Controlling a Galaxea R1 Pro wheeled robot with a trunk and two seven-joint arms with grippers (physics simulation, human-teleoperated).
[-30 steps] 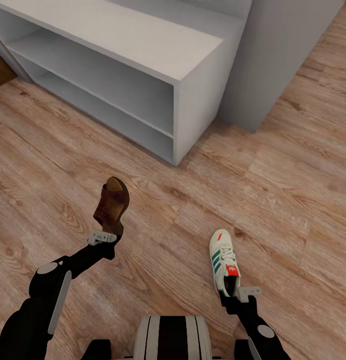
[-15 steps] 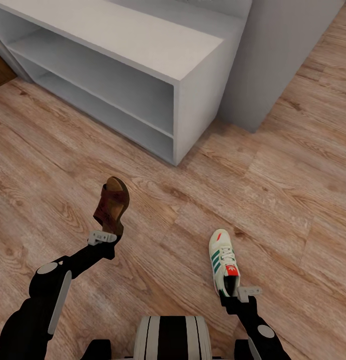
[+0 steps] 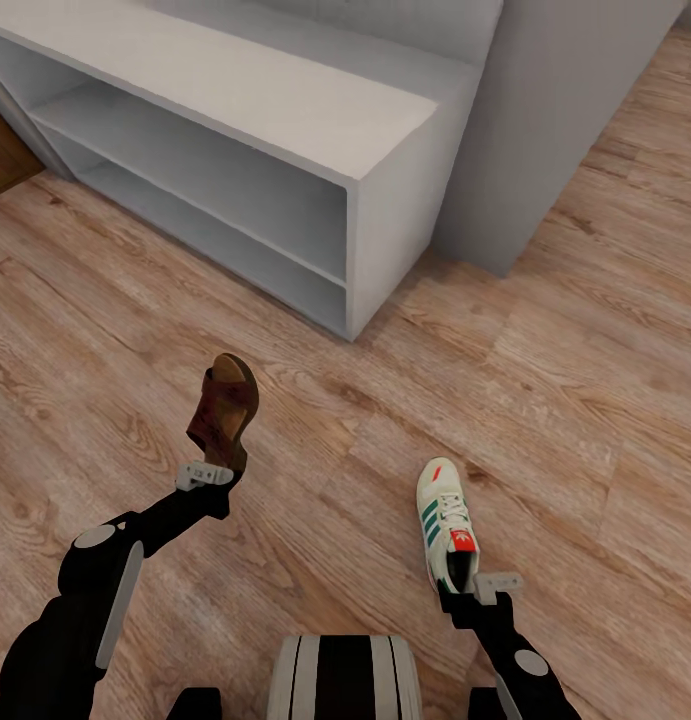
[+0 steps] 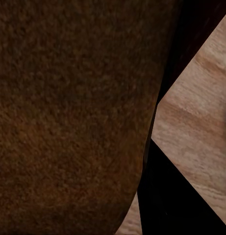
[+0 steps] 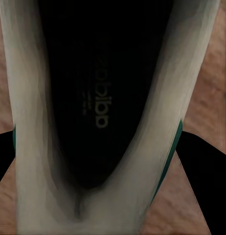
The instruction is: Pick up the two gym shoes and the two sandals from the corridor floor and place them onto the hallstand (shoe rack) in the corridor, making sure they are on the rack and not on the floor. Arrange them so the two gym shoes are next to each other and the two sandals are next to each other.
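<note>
Carrying 2 items toward the shoe rack point(image 3: 285, 110): left gripper point(image 3: 207, 474) clamps a sandal point(image 3: 225, 408), right gripper point(image 3: 477, 582) clamps a sneaker point(image 3: 446, 520) by its heel, both above the floor point(image 3: 545, 400). Best to close in squarely before reaching for a shelf.

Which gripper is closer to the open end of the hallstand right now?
Left. The left gripper, holding the sandal, sits nearer the hallstand. The right gripper, gripping the gym shoe, is farther back.
</note>
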